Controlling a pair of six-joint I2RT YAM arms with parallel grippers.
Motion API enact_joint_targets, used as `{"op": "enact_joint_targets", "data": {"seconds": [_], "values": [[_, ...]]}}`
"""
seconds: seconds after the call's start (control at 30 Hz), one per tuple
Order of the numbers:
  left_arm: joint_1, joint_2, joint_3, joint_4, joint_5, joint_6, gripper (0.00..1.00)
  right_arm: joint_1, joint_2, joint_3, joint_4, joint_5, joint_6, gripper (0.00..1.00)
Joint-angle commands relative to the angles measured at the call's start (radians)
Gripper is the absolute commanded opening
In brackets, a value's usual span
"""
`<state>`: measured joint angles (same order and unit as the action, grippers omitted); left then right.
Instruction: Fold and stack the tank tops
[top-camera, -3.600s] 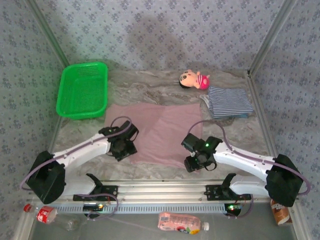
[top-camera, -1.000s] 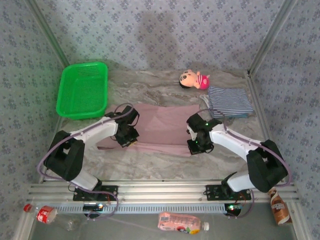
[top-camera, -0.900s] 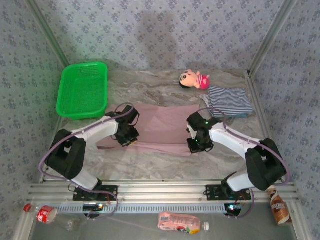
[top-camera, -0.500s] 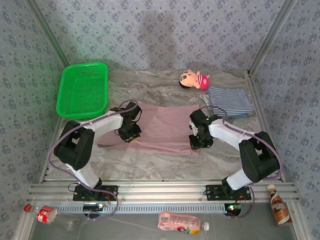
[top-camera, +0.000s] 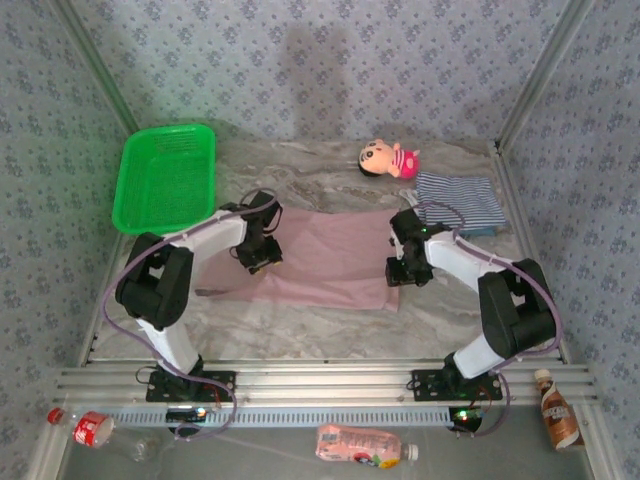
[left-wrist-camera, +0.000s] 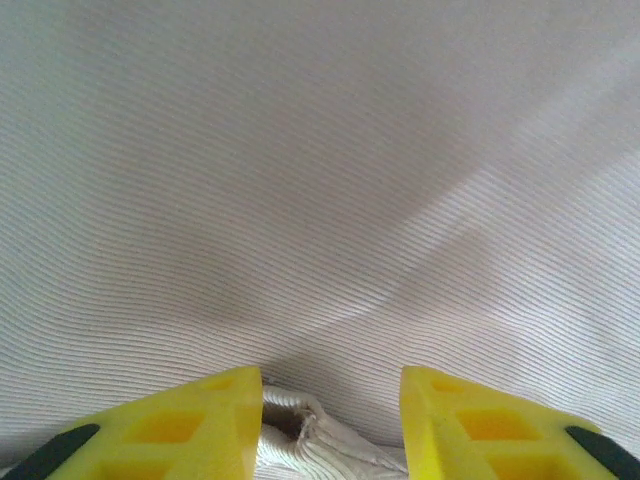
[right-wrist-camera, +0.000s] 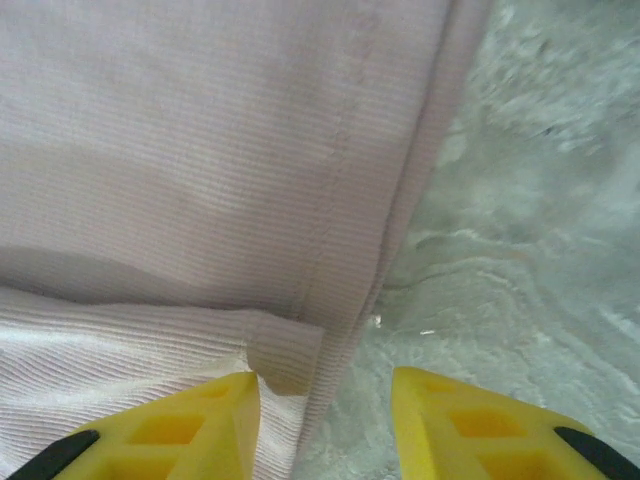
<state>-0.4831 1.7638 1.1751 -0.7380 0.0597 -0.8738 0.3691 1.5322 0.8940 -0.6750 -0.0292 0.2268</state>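
The mauve-pink tank top (top-camera: 325, 260) lies folded into a wide band across the middle of the table. My left gripper (top-camera: 258, 254) stands over its left part, open, with a loose hem of the mauve cloth (left-wrist-camera: 300, 180) under the gap between the yellow fingers (left-wrist-camera: 190, 425). Over the top's right edge my right gripper (top-camera: 406, 270) is open too; a folded corner of the mauve top (right-wrist-camera: 200, 180) lies by its left finger (right-wrist-camera: 185, 425), untouched by the other. The striped tank top (top-camera: 458, 202) lies folded at the back right, on a sliver of teal-blue cloth (top-camera: 487, 231).
A green basket (top-camera: 165, 180) stands at the back left. A pink plush doll (top-camera: 388, 158) lies behind the striped top. Bottles (top-camera: 365, 445) lie beyond the front rail. Bare marbled table (right-wrist-camera: 520, 250) runs right of the mauve top.
Both arms carried the mauve top's near edge away from me, folding it into a narrower band. Both jaws then opened and let the cloth go.
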Motion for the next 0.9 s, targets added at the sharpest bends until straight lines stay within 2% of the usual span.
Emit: {"op": "enact_joint_targets", "data": {"seconds": [0.0,0.23,0.47,0.6,0.7,0.87], "values": [[0.013,-0.022,0.039,-0.103,-0.003,0.066,0.44,-0.009,-0.053,0.044,-0.044,0.023,-0.008,0.44],[0.029,-0.207,-0.06,-0.277,-0.007,0.063,0.46,0.023,-0.199,0.015,-0.076,-0.059,0.069,0.46],[0.132,-0.362,-0.242,-0.361,-0.034,0.095,0.45,0.129,-0.231,-0.089,0.04,-0.12,0.186,0.46],[0.227,-0.382,-0.277,-0.348,-0.051,0.164,0.43,0.166,-0.207,-0.105,0.071,-0.121,0.198,0.46],[0.279,-0.341,-0.286,-0.327,-0.083,0.23,0.42,0.184,-0.18,-0.104,0.108,-0.117,0.202,0.47],[0.32,-0.295,-0.303,-0.23,-0.117,0.288,0.41,0.191,-0.152,-0.124,0.136,-0.102,0.213,0.47]]}}
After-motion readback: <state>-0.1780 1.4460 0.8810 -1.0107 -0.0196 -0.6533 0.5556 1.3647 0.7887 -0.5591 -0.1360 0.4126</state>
